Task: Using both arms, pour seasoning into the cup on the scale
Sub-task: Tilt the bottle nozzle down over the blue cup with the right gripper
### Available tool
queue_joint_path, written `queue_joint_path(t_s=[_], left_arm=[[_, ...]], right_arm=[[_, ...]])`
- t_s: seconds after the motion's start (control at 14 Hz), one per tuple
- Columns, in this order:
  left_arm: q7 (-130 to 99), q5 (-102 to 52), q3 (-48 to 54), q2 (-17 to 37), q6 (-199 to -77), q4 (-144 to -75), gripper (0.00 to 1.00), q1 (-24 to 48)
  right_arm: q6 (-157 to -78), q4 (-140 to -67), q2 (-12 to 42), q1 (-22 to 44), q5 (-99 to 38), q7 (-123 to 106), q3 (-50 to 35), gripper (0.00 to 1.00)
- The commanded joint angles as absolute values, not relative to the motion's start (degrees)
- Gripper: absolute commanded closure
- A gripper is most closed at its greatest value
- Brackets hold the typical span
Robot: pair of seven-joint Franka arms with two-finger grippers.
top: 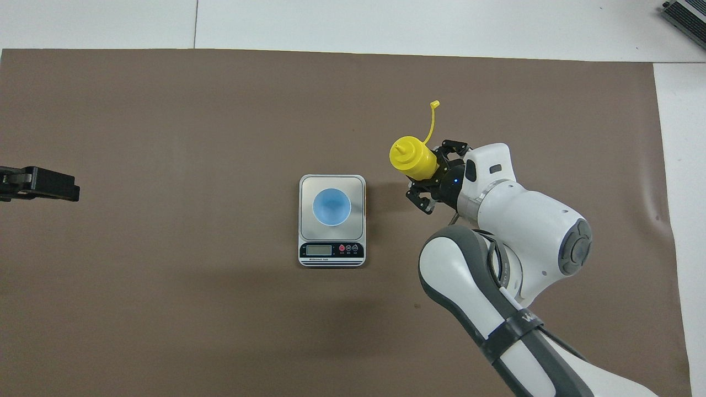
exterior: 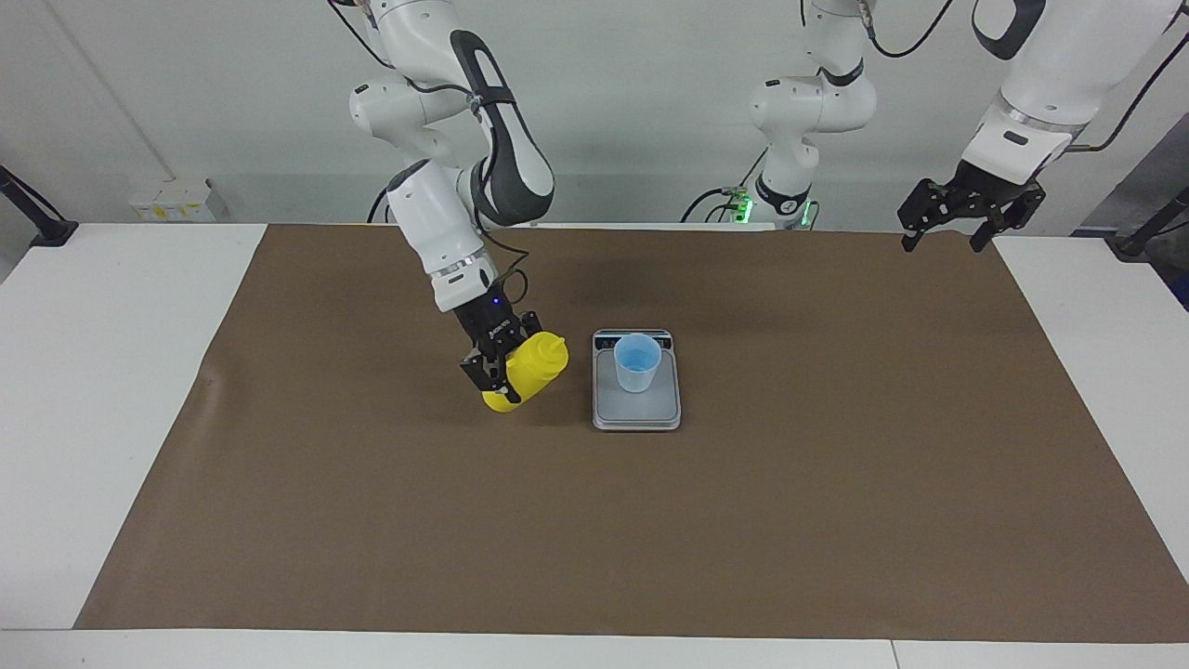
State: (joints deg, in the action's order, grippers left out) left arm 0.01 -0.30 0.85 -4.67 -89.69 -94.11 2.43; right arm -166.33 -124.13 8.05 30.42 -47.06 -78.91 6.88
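My right gripper (exterior: pixel 503 368) is shut on the yellow seasoning bottle (exterior: pixel 529 370), which it holds low over the mat. The bottle is tilted, with its nozzle pointing toward the scale. From overhead the seasoning bottle (top: pixel 411 157) sits in my right gripper (top: pixel 431 180), beside the scale on the right arm's side, and its cap strand trails away from the robots. The pale blue cup (exterior: pixel 637 363) stands upright on the silver scale (exterior: pixel 636 413). In the overhead view the cup (top: pixel 331 207) sits mid-plate on the scale (top: pixel 306 185). My left gripper (exterior: pixel 957 226) hangs open, waiting over the mat's left side; only the tip of the left gripper (top: pixel 51 184) shows from overhead.
A brown mat (exterior: pixel 650 539) covers most of the white table (exterior: pixel 102 372). The scale's display strip (top: pixel 331 250) faces the robots. A grey device (top: pixel 685 14) lies at the table's farthest corner at the right arm's end.
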Motion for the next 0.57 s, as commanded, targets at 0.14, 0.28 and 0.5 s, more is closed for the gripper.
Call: queue_joint_path(t_s=[0.14,0.28,0.5], left_arm=[[0.6,0.4,1.2,-5.6,-88.9,-94.7,0.0,1.7],[0.6,0.4,1.2,-5.6,-88.8,-94.7,0.0,1.7],[0.6,0.4,1.2,-5.6,-88.8,-94.7,0.0,1.7]], right_arm=[[-160.5,-119.6,9.5,30.8,-21.7,-64.7,7.5,1.0],[-151.7,-115.1,9.6,30.3,-6.1,-46.6,7.4,1.0],[-138.5,-108.7,9.6,31.9,13.8,-22.5,6.3,1.0]])
